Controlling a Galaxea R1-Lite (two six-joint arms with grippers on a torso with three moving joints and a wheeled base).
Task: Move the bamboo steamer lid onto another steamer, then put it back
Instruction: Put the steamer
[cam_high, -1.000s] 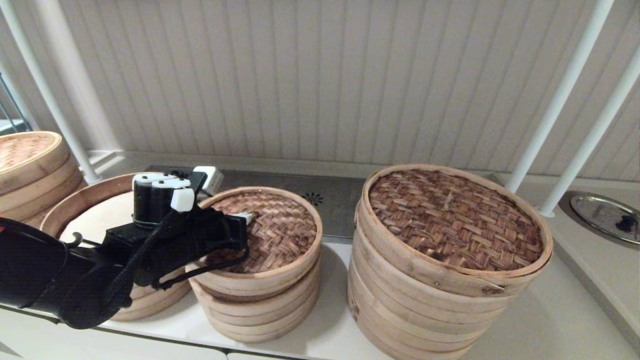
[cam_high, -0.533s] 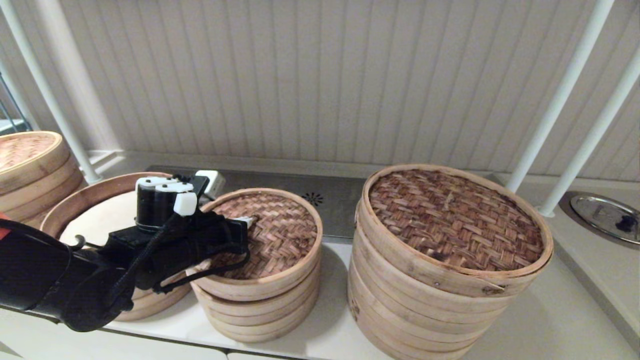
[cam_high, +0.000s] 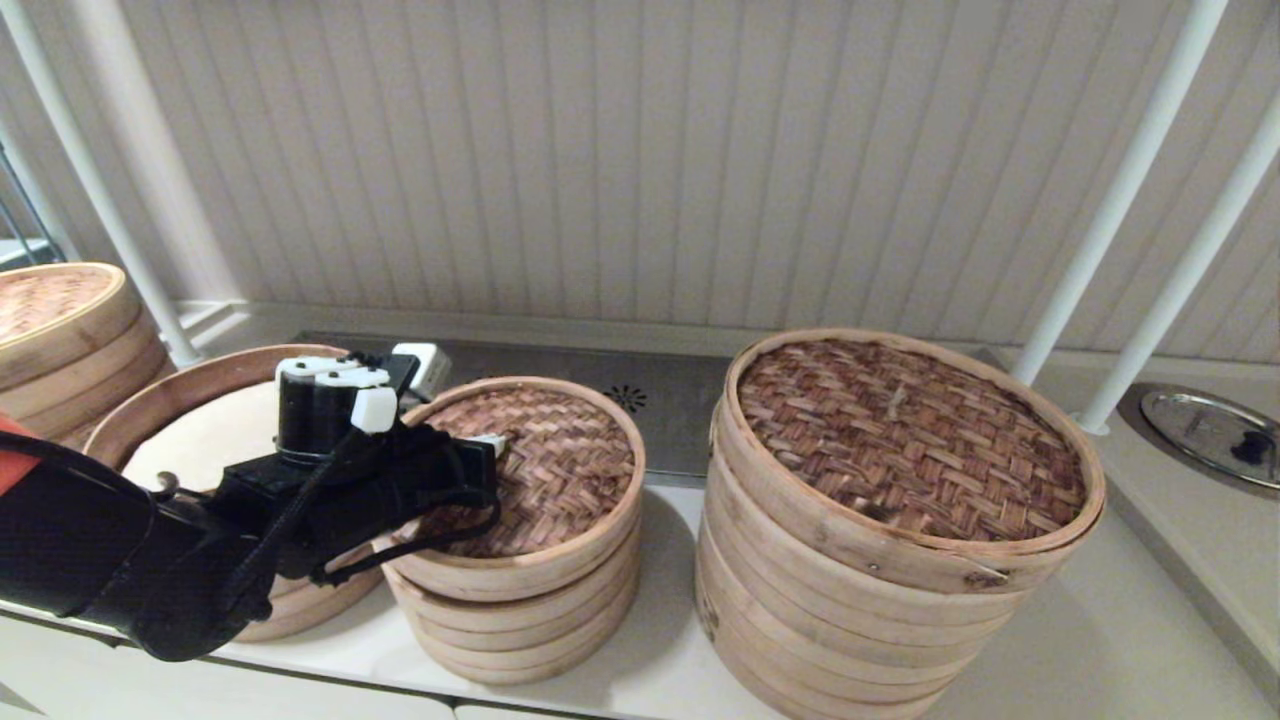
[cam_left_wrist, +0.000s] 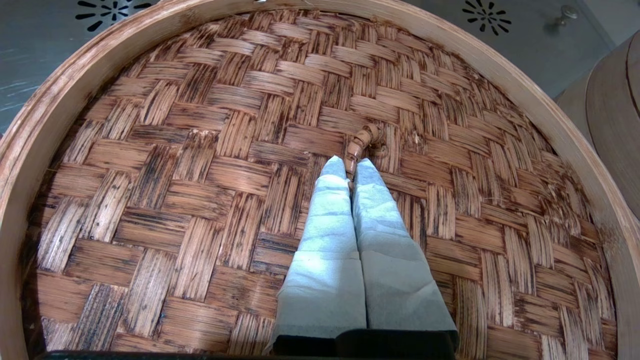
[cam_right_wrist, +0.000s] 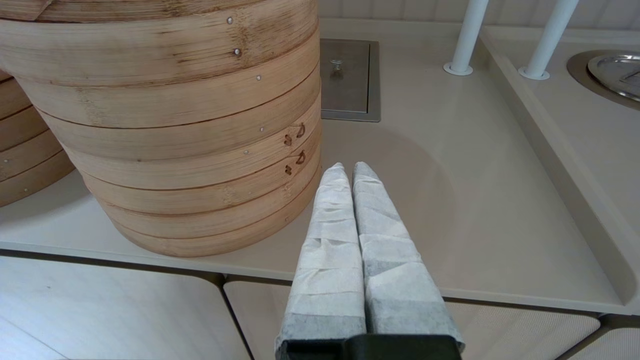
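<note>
Woven lid (cam_high: 535, 470) sits directly under my left claw (cam_left_wrist: 356, 167), pinched shut on its loop handle (cam_left_wrist: 364, 141); the steamer (cam_high: 205, 430) lies just left. Right claw (cam_right_wrist: 350, 172) closed, idle.

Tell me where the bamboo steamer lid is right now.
In the head view, the bamboo steamer lid sits atop the middle steamer stack, left of the widest stack, with the left gripper shut on its loop handle.

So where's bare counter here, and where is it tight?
Free: the counter right of the widest stack, up to the poles. Tight: the left gripper, shut on the lid handle, between lid and open steamer.
</note>
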